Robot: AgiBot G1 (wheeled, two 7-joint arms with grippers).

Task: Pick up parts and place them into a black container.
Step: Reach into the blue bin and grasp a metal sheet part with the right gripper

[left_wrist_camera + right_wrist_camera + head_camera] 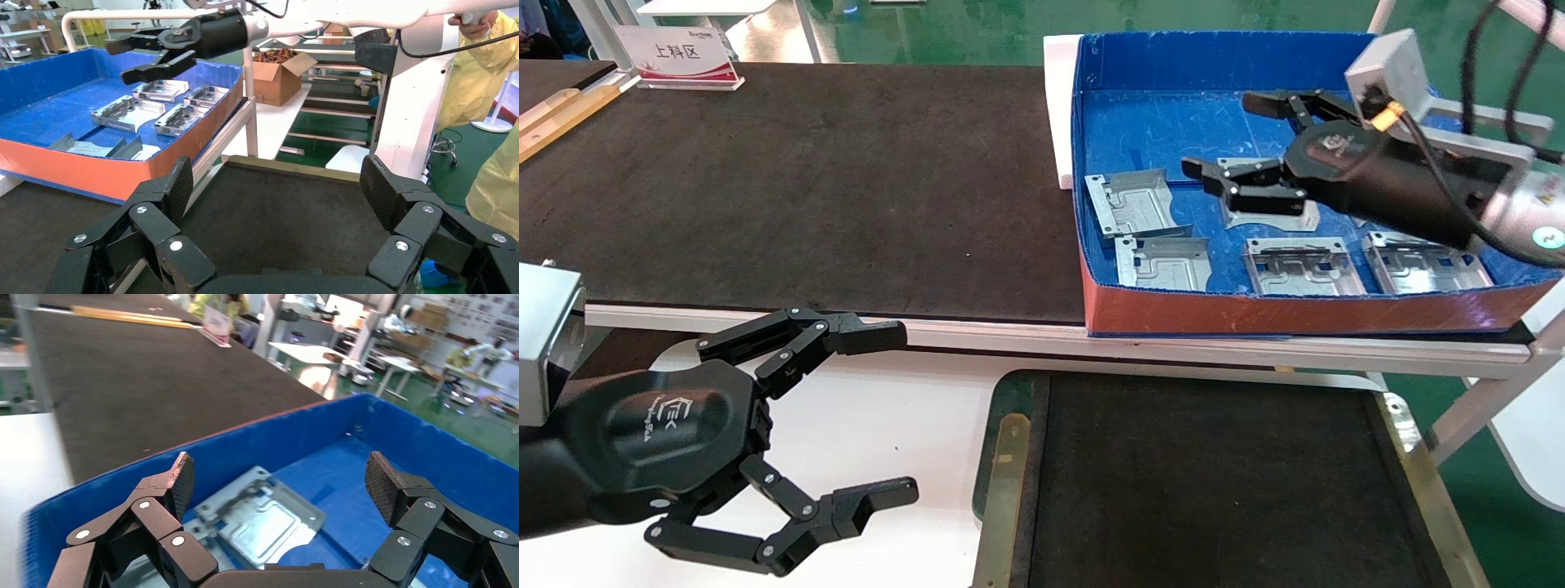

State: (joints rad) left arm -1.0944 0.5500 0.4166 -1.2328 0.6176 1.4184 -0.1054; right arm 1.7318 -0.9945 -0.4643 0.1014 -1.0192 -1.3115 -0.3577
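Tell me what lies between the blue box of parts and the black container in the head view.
Only the table's pale front rail separates the blue box from the black container. No part lies there. The head view shows it.

This is a factory floor or assembly workshop, not a home or office. The ground is painted green (977, 28), the shiny kind used in plants. A long workbench on a white metal frame (248, 92) carries a wide black mat (805, 188), and a blue corrugated-plastic bin (1173, 90) with stamped metal plates (1136, 202) sits at its end. Beyond the left gripper (275, 190) stand more benches, racking and an open cardboard box (278, 76) of small items. A person in a yellow protective gown (483, 67) stands off to that side. At the far edge of the mat, a red and white sign (682, 57) bears Chinese characters.
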